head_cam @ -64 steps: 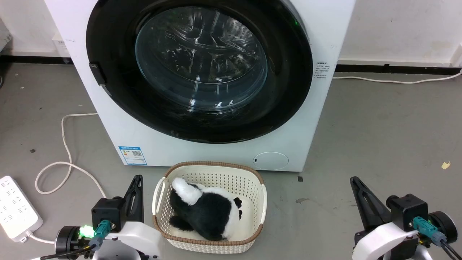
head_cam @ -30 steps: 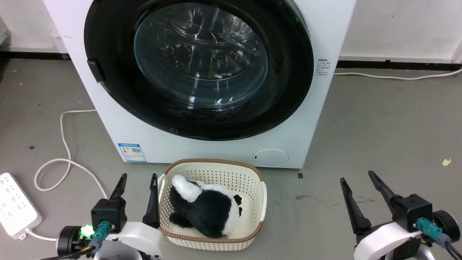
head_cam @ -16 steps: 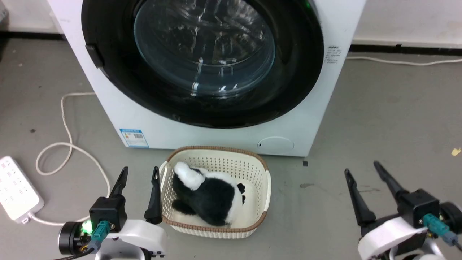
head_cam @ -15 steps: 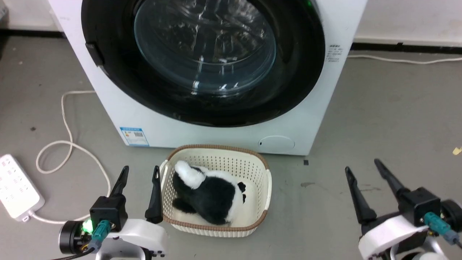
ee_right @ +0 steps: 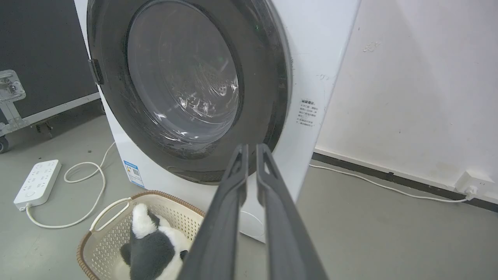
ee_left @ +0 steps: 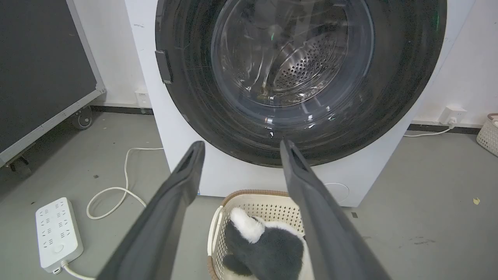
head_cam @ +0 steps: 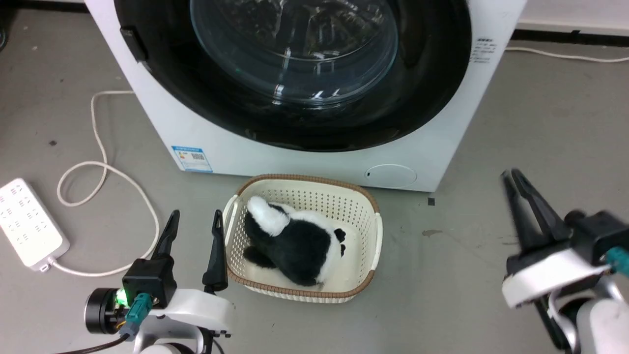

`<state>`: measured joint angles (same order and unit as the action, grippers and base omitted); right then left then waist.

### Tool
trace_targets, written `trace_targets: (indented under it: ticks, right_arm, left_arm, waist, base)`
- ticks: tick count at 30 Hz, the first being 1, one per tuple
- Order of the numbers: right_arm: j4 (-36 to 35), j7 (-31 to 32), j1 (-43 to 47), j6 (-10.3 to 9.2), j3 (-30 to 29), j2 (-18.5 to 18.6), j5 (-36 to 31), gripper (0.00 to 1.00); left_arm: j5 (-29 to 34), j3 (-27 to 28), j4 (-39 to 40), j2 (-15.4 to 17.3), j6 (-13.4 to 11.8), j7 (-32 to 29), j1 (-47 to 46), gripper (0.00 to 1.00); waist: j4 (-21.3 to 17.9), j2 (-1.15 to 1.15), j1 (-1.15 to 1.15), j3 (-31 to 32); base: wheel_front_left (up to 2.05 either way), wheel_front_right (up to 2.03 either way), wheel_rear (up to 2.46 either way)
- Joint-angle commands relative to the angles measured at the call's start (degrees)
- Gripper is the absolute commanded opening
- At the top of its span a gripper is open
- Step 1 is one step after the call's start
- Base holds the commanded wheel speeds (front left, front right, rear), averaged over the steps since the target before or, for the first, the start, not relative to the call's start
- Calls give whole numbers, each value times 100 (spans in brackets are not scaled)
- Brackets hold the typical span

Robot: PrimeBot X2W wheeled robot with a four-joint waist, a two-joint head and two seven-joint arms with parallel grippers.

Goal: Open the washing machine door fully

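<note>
Glossy black round washing machine door, bulging glass centre, lies flush against the boxy white washing machine. Before the machine: left tool released, right tool clenched, empty.

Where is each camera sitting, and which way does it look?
Head view: high, looking down at the basket and washing machine; left gripper open, right gripper shut.
Left wrist view: low, facing the washing machine door between its spread fingers.
Right wrist view: low, rightward, angled at the door past closed fingers.
All share door and basket.
</note>
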<state>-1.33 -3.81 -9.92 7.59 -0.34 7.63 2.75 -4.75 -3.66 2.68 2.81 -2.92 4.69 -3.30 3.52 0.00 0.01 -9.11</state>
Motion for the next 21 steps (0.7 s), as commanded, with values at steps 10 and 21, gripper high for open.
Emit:
trace_targets:
  ticks: [10, 21]
  right_arm:
    - [309, 433, -948, -4, -319, -24, 963, 0]
    - [945, 1392, -2157, -5, -862, -103, 2185, 0]
  left_arm:
    - [-132, -116, 98, 3, -100, 178, -189, 100]
    - [-200, -174, 209, 4, -169, 309, -311, 100]
  waist:
    - [170, 0, -1, -233]
    - [282, 0, -1, -618]
  base:
    - [0, 0, 0]
    - [0, 0, 0]
